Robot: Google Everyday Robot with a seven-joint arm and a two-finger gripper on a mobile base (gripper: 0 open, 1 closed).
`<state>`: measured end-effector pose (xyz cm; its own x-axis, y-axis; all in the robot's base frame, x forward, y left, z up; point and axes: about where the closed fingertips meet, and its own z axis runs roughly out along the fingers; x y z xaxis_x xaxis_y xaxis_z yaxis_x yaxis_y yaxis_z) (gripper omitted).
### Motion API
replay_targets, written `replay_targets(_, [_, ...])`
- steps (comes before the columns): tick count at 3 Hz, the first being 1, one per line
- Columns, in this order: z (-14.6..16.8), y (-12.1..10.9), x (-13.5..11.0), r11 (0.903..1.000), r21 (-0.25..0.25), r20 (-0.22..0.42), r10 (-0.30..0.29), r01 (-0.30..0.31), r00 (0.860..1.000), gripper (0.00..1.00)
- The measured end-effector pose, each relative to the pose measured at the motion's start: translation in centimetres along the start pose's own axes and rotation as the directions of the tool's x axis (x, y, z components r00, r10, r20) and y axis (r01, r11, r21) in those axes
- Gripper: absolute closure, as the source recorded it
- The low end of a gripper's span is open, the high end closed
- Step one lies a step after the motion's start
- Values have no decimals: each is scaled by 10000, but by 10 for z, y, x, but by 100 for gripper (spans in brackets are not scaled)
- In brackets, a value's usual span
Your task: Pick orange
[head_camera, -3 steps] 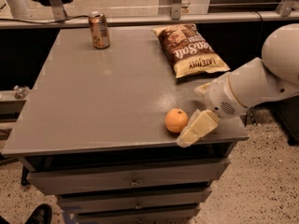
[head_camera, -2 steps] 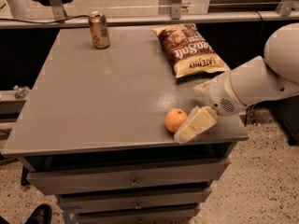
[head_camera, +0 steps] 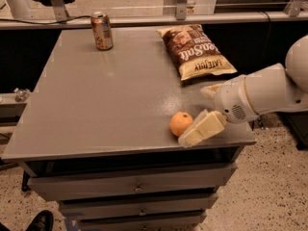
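Observation:
The orange (head_camera: 181,123) is small and round and rests on the grey table (head_camera: 106,109) close to its front right edge. My gripper (head_camera: 195,115) reaches in from the right at table height and is open. Its near cream finger (head_camera: 203,129) lies right against the orange's right side, with its tip at the table's front edge. The far finger (head_camera: 210,89) points left in front of the chip bag, well behind the orange. The orange sits at the mouth of the jaws, not between them, and nothing is held.
A brown and yellow chip bag (head_camera: 195,52) lies at the back right, just behind the gripper. A soda can (head_camera: 102,31) stands at the back left. The table top ends just in front of the orange, with drawers (head_camera: 137,186) below. A shoe (head_camera: 41,221) shows at floor level, bottom left.
The gripper has crept slightly left and farther in, so its near finger now sits closer against the orange. The orange, bag and can have not moved.

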<state>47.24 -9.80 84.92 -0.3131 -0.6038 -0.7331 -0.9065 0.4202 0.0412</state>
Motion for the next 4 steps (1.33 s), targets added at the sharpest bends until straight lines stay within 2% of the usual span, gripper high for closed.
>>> replay_targets(1, [4,7,2,10000,-42,248,50,-49,9997,0])
replay_targets(2, [9,11,6,9998,-50,344,177,-175,9992,18])
replay_targets(4, [14,8,4,9991,-37,233,432,-431,9988,64])
